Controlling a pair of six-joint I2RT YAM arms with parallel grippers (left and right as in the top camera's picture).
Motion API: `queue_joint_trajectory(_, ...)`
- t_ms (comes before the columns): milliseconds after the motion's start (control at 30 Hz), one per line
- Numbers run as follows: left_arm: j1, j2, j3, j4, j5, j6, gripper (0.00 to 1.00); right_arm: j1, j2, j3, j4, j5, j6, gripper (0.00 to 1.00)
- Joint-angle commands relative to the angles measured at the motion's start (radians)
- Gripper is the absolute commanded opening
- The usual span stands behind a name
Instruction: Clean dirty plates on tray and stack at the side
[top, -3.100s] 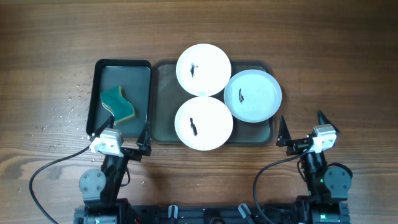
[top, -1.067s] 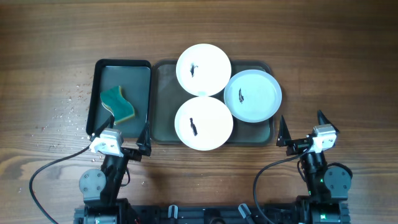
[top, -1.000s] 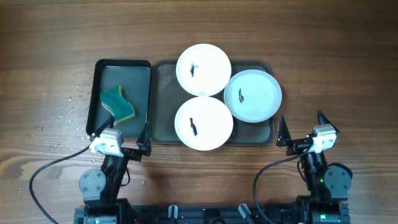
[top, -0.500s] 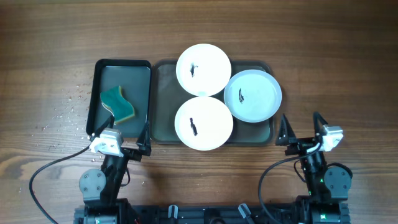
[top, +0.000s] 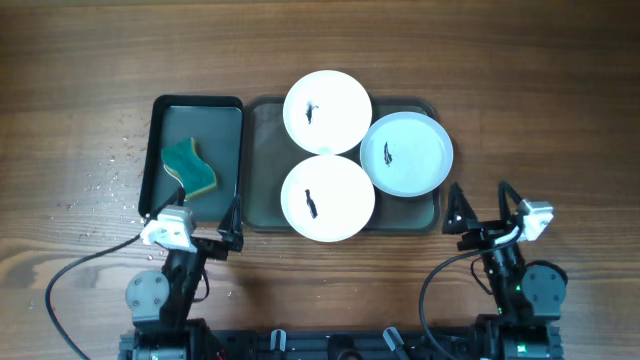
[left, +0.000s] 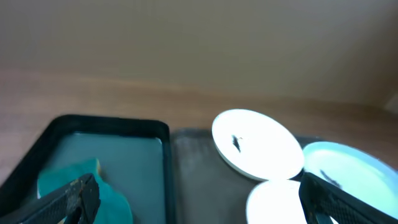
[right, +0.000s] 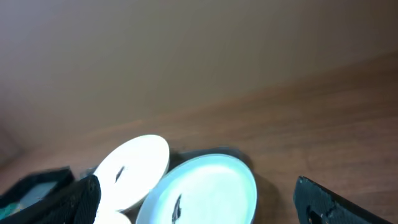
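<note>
Now: Sponge Lies Just Ahead of the Left Gripper

On the wooden desk, the grey-green tray (top: 262, 160), round-cornered with a raised rim, lies mid-desk, with a narrower black tray (top: 215, 135) just beside its left edge. Three round white plates (top: 328, 199), each smudged dark at centre, crowd the tray's middle and right. The wavy green sponge (top: 189, 167) lies slantwise in the black tray, just ahead of the left gripper (top: 192, 210), the nearer arm. That gripper and the right gripper (top: 480, 195) are both spread and empty.

Plates (top: 328, 198) on tray (top: 263, 150); sponge (top: 189, 167) in narrower tray (top: 205, 125) leftward
</note>
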Motion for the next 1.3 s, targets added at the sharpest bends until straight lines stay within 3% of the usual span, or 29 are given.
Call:
queue_joint_trajectory(0, -0.005, 0.036, 0.190, -0.083, 0.026, -0.067, 1.00, -0.005, 0.061, 0.187, -0.056, -0.046, -0.056, 1.00)
queue_joint_trajectory(200, -0.005, 0.368, 0.653, -0.343, 0.024, -0.053, 1.00, -0.005, 0.340, 0.499, -0.202, -0.144, -0.066, 1.00)
queue_joint_trajectory(267, -0.005, 0.521, 0.835, -0.476, 0.025, -0.013, 1.00, -0.005, 0.465, 0.626, -0.297, -0.204, -0.134, 1.00)
queue_joint_trajectory(433, -0.005, 0.891, 1.242, -0.856, 0.025, 0.081, 1.00, -0.005, 0.840, 1.034, -0.735, -0.216, -0.266, 1.00)
queue_joint_trajectory(533, -0.005, 1.048, 1.355, -0.970, 0.041, 0.070, 1.00, -0.005, 1.051, 1.207, -0.904, -0.220, -0.261, 1.00)
queue_joint_trajectory(633, -0.005, 1.151, 1.360, -1.038, 0.110, 0.031, 1.00, -0.005, 1.204, 1.256, -0.923, -0.276, -0.204, 1.00)
queue_joint_trajectory(733, -0.005, 1.227, 1.360, -1.096, 0.126, 0.031, 1.00, -0.005, 1.305, 1.256, -0.917, -0.428, -0.277, 1.00)
queue_joint_trajectory(767, -0.005, 1.248, 1.360, -1.103, 0.122, 0.031, 1.00, -0.004, 1.341, 1.256, -0.917, -0.458, -0.282, 0.90)
queue_joint_trajectory(800, -0.005, 1.271, 1.360, -1.106, 0.122, 0.031, 0.86, 0.002, 1.373, 1.256, -0.921, -0.461, -0.295, 0.75)
queue_joint_trajectory(833, -0.005, 1.292, 1.360, -1.106, 0.122, 0.031, 0.62, 0.014, 1.398, 1.256, -0.928, -0.456, -0.310, 0.66)
queue_joint_trajectory(867, -0.005, 1.310, 1.360, -1.106, 0.122, 0.031, 0.44, 0.028, 1.418, 1.256, -0.939, -0.455, -0.327, 0.55)
queue_joint_trajectory(933, -0.005, 1.339, 1.360, -1.106, 0.121, 0.031, 0.10, 0.074, 1.452, 1.254, -0.955, -0.405, -0.336, 0.42)
queue_joint_trajectory(1000, -0.005, 1.365, 1.360, -1.106, 0.076, -0.009, 0.04, 0.141, 1.486, 1.253, -0.969, -0.294, -0.323, 0.33)
queue_joint_trajectory(1100, -0.005, 1.391, 1.354, -1.106, -0.015, -0.082, 0.04, 0.229, 1.530, 1.253, -0.983, -0.186, -0.276, 0.33)
queue_joint_trajectory(1167, -0.005, 1.404, 1.346, -1.105, -0.037, -0.093, 0.28, 0.305, 1.569, 1.253, -0.990, -0.107, -0.250, 0.41)
queue_joint_trajectory(1267, -0.005, 1.410, 1.332, -1.104, -0.048, -0.093, 0.48, 0.369, 1.612, 1.253, -0.986, -0.010, -0.193, 0.46)
